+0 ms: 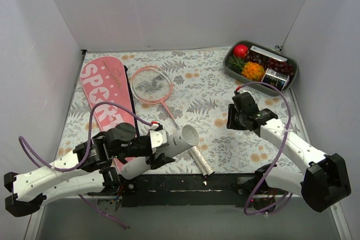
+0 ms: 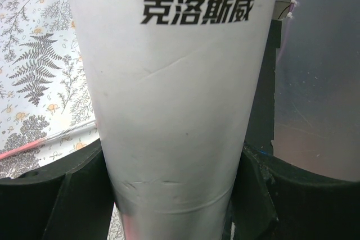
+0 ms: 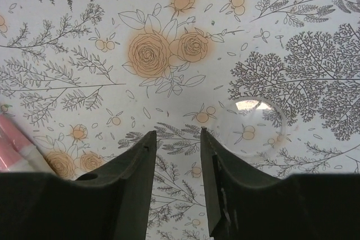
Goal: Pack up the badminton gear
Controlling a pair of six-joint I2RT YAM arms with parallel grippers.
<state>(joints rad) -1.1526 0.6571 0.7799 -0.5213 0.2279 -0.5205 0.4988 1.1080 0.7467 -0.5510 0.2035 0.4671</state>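
The long white tube (image 1: 181, 139) sits tilted at lower centre of the frame, pinched by the left pincer (image 1: 153, 149). The pink bag (image 1: 104, 91) lies to its upper left and the pink racket (image 1: 152, 84) above it, on the floral tabletop (image 1: 214, 88). Right of centre, the right pincer (image 1: 232, 117) is narrowly spread and empty.

The tablecloth (image 1: 208, 85) is white, printed with grey ferns and branching trees and with pale orange roses. The racket bag (image 1: 101, 88) is pink with white letters and a white star, edged in black. The racket (image 1: 151, 82) has a pink frame, pale strings and a white handle. The long white tube (image 2: 174, 111) bears black Chinese characters. The tray (image 1: 227, 63) is dark grey and holds a red ball (image 1: 241, 50), an orange fruit (image 1: 253, 71) and dark purple grapes (image 1: 275, 63). The left arm (image 1: 56, 175) and right arm (image 1: 292, 144) are white with black joints and purple cables (image 1: 284, 108). The right gripper (image 3: 178, 134) is black.
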